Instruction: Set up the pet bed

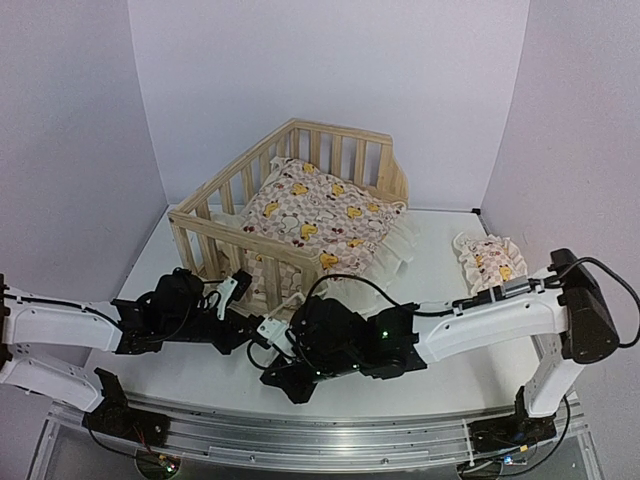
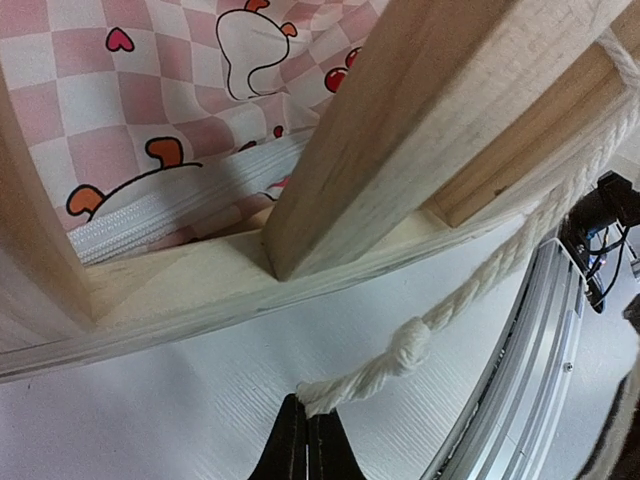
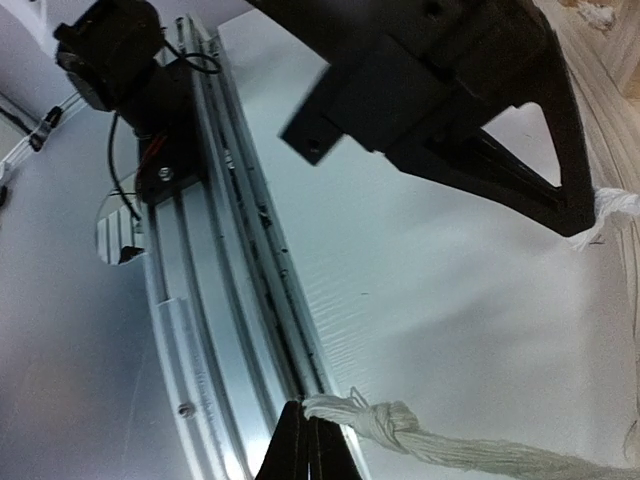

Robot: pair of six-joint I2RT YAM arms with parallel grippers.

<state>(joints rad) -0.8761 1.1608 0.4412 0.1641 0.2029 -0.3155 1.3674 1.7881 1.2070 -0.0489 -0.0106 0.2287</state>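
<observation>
The pet bed, a light-wood frame with slatted sides, stands at the back left of the table. A pink-checkered duck cushion lies in it and spills over its near right corner. Both arms meet low in front of that corner. My left gripper is shut on the end of a knotted white rope that runs up past the bed's bottom rail. In the right wrist view my right gripper is shut on the frayed end of another white rope. The left gripper shows there too, with its rope tuft.
A small matching pillow lies on the table at the right. The aluminium base rail runs along the near edge, right beside my right gripper. Both black wrists crowd the space in front of the bed.
</observation>
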